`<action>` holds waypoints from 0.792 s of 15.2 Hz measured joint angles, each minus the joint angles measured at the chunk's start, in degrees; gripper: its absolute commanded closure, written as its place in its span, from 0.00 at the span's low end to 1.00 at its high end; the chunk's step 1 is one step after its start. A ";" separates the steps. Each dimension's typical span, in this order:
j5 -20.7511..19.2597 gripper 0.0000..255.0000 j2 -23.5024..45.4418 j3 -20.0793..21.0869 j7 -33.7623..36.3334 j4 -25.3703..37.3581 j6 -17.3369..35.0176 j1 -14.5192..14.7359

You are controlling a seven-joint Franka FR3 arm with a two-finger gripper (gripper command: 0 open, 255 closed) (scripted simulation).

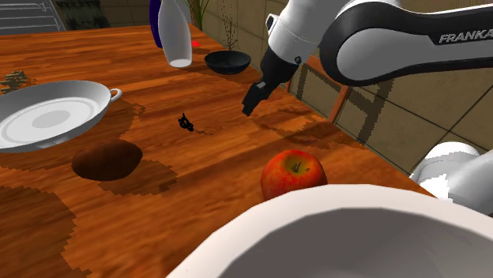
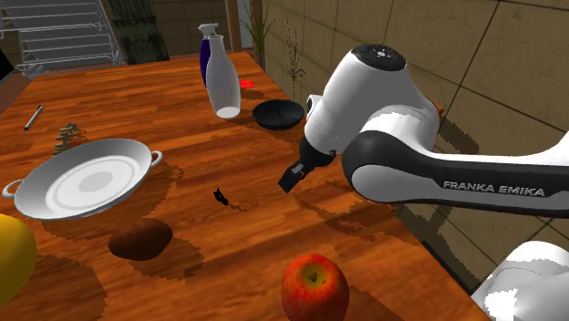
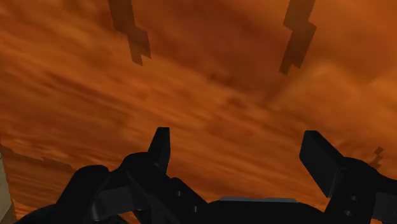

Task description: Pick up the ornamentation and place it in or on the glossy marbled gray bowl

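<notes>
The ornamentation is a tiny black piece lying on the wooden table. My gripper hovers just above the table, a short way to the shoulder view's right of the ornamentation and apart from it. In the wrist view the gripper is open, its two fingers standing wide apart over bare wood with nothing between them. A shallow glossy grey bowl with small handles rests at the shoulder view's left.
A red apple and a brown lump lie nearer the camera. A small black bowl and a white bottle stand farther back. A large white bowl rim blocks the shoulder view's foreground.
</notes>
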 measured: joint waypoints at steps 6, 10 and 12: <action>-3.30 0.00 7.08 6.66 5.33 6.06 7.06 -0.78; -7.49 0.00 11.76 11.71 9.96 10.33 11.11 -1.98; -10.19 0.00 13.96 14.23 12.47 12.89 12.33 -2.67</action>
